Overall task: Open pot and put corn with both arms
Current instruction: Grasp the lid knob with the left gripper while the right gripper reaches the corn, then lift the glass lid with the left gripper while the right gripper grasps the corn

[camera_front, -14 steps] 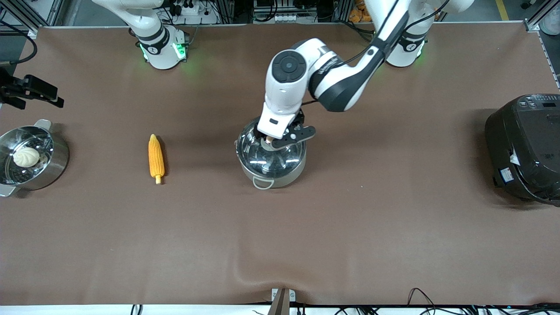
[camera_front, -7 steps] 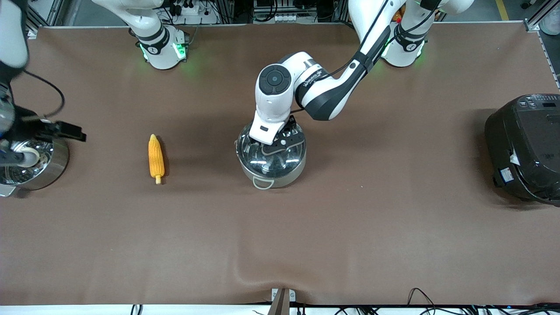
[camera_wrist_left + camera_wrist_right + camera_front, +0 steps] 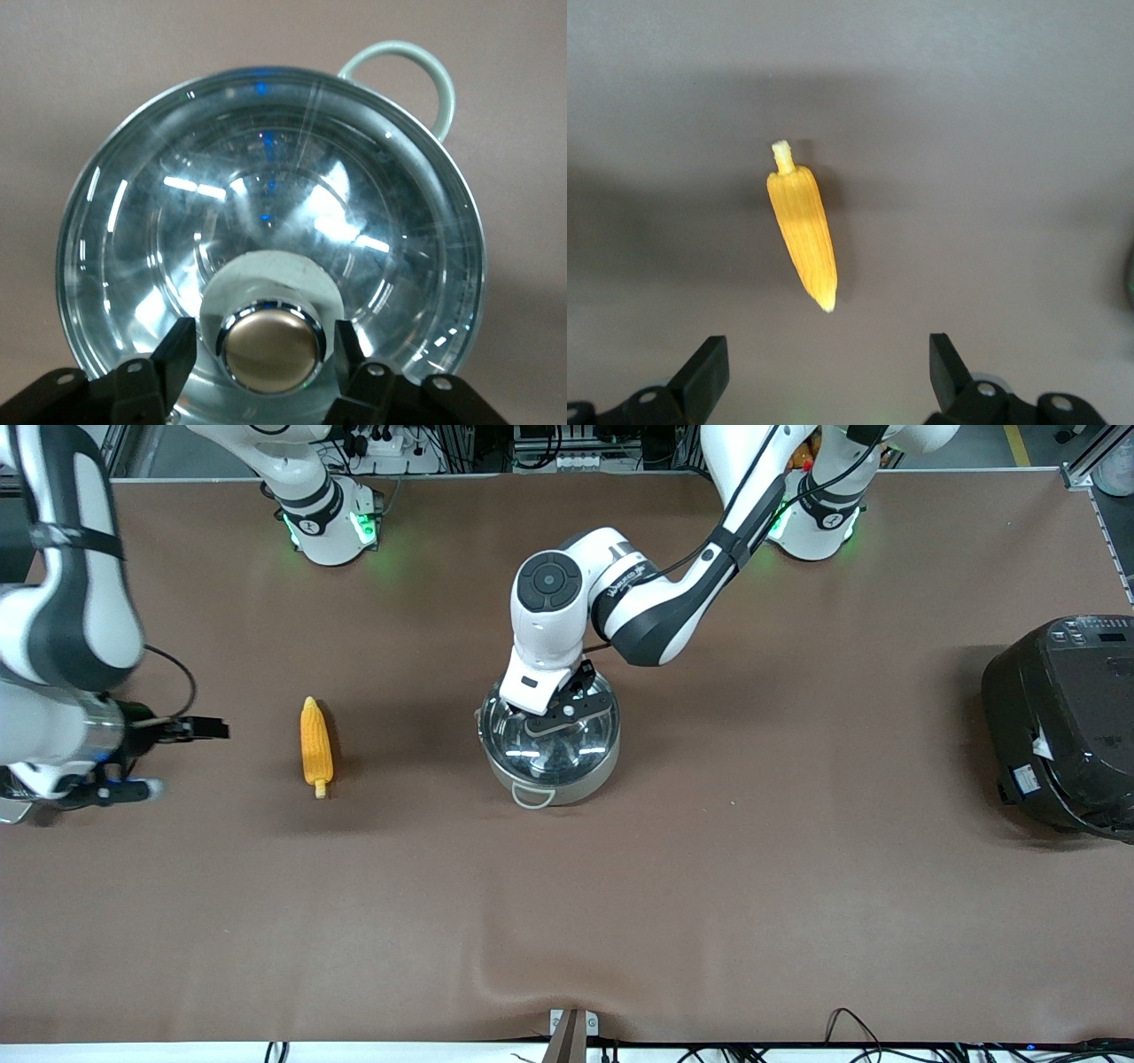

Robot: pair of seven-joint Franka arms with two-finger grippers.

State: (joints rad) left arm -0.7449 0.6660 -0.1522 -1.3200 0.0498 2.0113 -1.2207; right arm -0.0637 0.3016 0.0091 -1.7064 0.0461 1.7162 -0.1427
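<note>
Jaws on the left gripper point(image 3: 266, 350) stand spread to either side of the lid's round metallic knob point(image 3: 268, 347), one finger point(image 3: 173, 359) just beside it on each flank; whether they touch it cannot be told. Jaws on the right gripper point(image 3: 828, 372) are spread wide over bare counter point(image 3: 709, 886), with the corn point(image 3: 803, 232) lying apart from them.

Brown cloth covers the counter from end to end. At the left arm's end sits the big black rice cooker point(image 3: 1063, 726). The left arm point(image 3: 656, 602) reaches from its base down over the middle, its gripper point(image 3: 554, 722) low on the pot point(image 3: 549, 740). The right arm point(image 3: 62, 629) hangs at its own end of the counter, its gripper point(image 3: 164, 757) pointing toward the corn.

In the middle of the counter stands the pot, its clear glass lid point(image 3: 275, 230) closed on it and one loop handle point(image 3: 532, 795) turned toward the front camera. Between the pot and the right gripper lies the corn point(image 3: 315, 744), flat on the counter, pale stub end point(image 3: 321, 789) nearest the front camera.
</note>
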